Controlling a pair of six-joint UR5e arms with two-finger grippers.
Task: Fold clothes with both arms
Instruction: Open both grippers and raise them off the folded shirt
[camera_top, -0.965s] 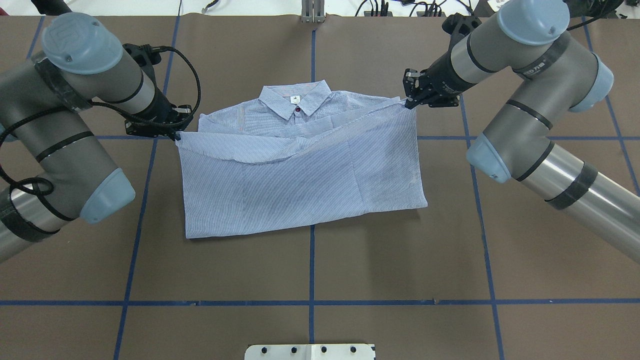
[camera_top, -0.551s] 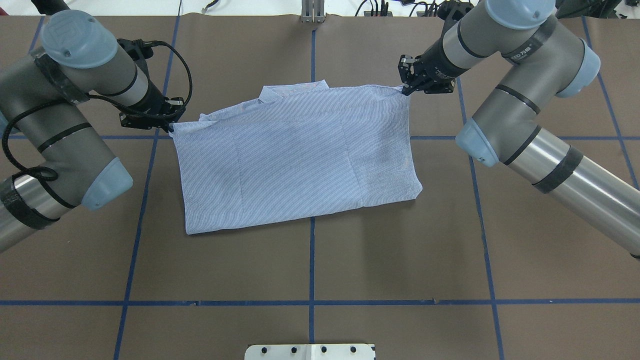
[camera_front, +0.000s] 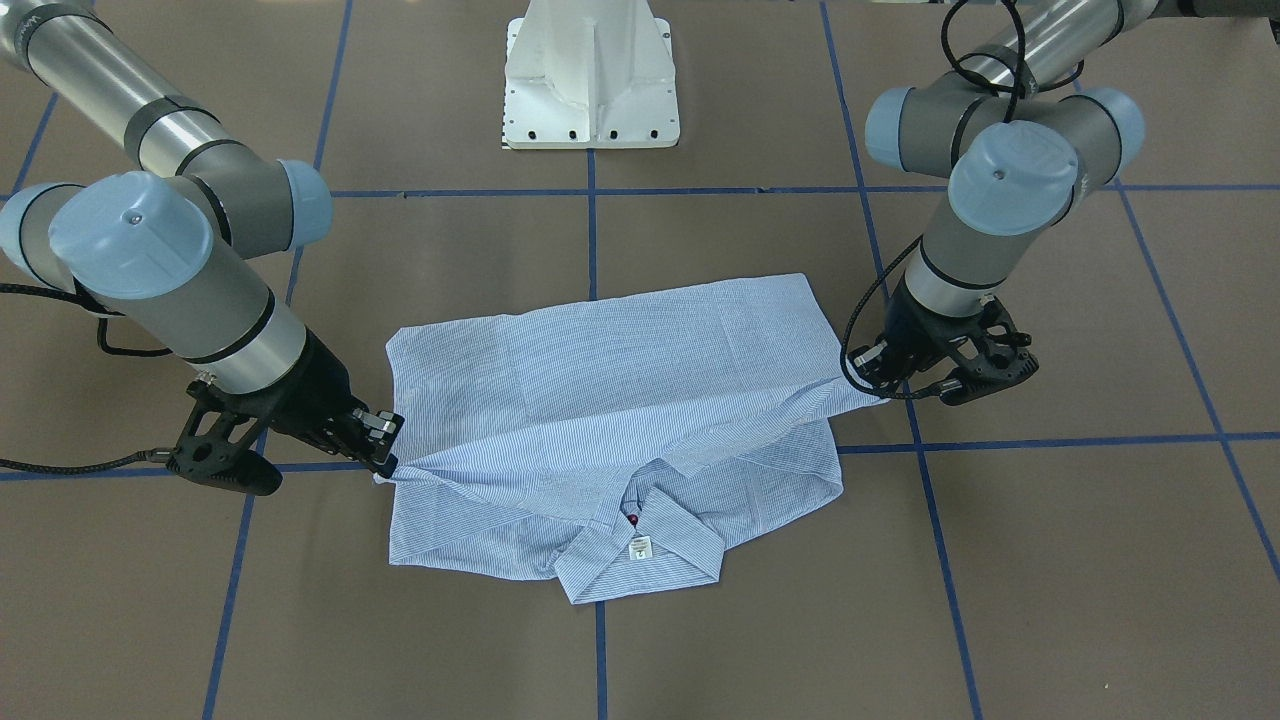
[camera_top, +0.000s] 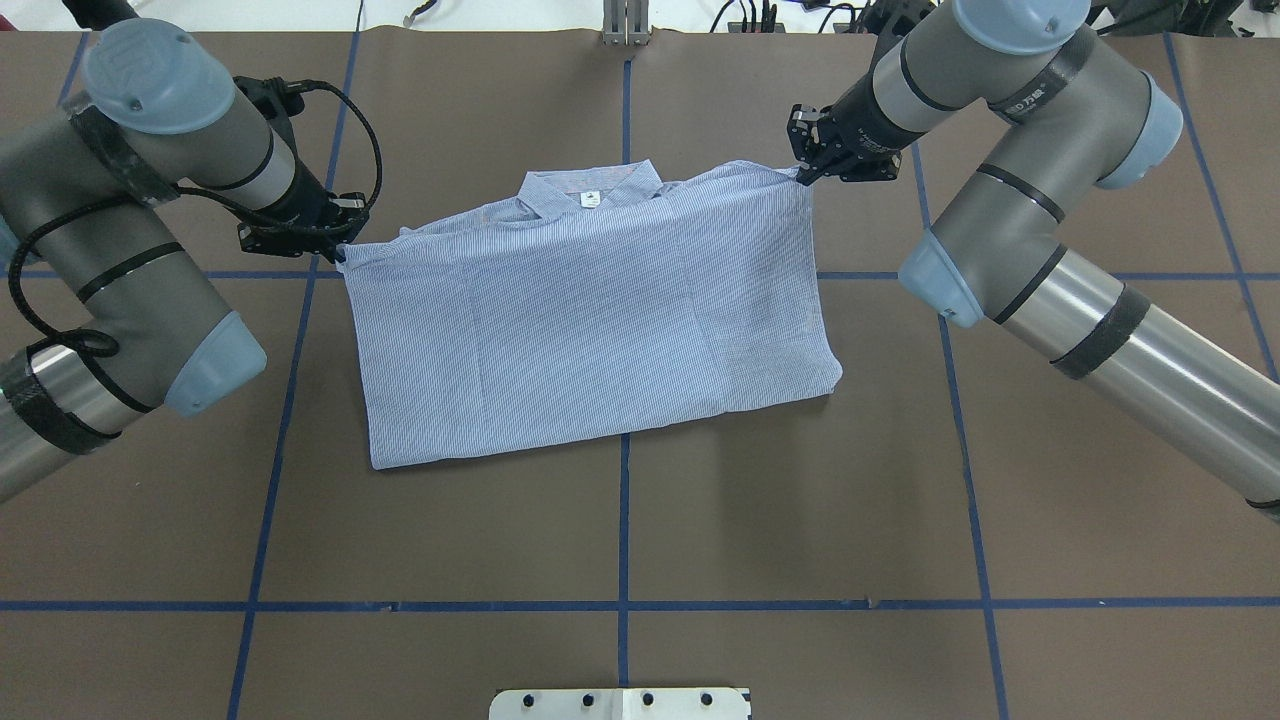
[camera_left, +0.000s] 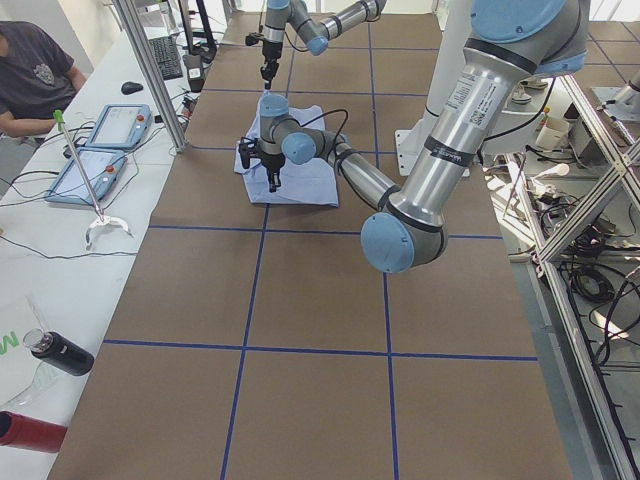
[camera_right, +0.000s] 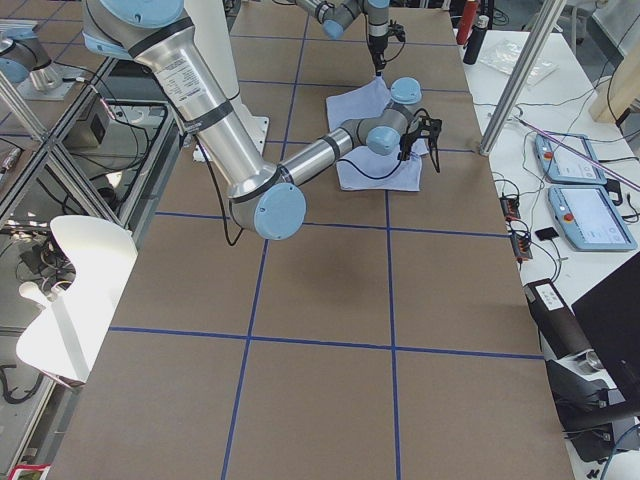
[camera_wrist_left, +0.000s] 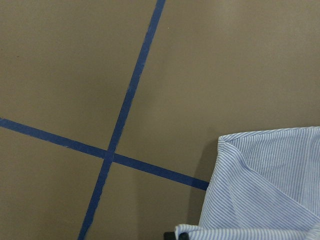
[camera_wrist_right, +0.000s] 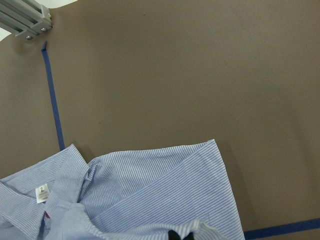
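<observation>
The light blue striped shirt (camera_top: 590, 320) lies at the table's middle, its lower half folded over toward the collar (camera_top: 590, 190). My left gripper (camera_top: 343, 252) is shut on the folded edge's left corner, and my right gripper (camera_top: 800, 178) is shut on its right corner. In the front-facing view the shirt (camera_front: 620, 400) has that edge held slightly lifted between the left gripper (camera_front: 885, 395) and the right gripper (camera_front: 385, 462), with the collar and white label (camera_front: 640, 547) showing. The wrist views catch striped cloth (camera_wrist_left: 270, 190) and cloth with the label (camera_wrist_right: 150, 195).
Blue tape lines (camera_top: 624, 530) grid the brown table. The white pedestal base (camera_top: 620, 703) sits at the near edge. A metal post (camera_top: 625, 25) stands at the far edge. A person (camera_left: 35, 75) sits at a side table with control tablets (camera_left: 100, 150).
Both grippers have carried the held edge farther toward the collar. The sagging fold has pulled flat and now covers most of the upper shirt. The right gripper moved farthest.
</observation>
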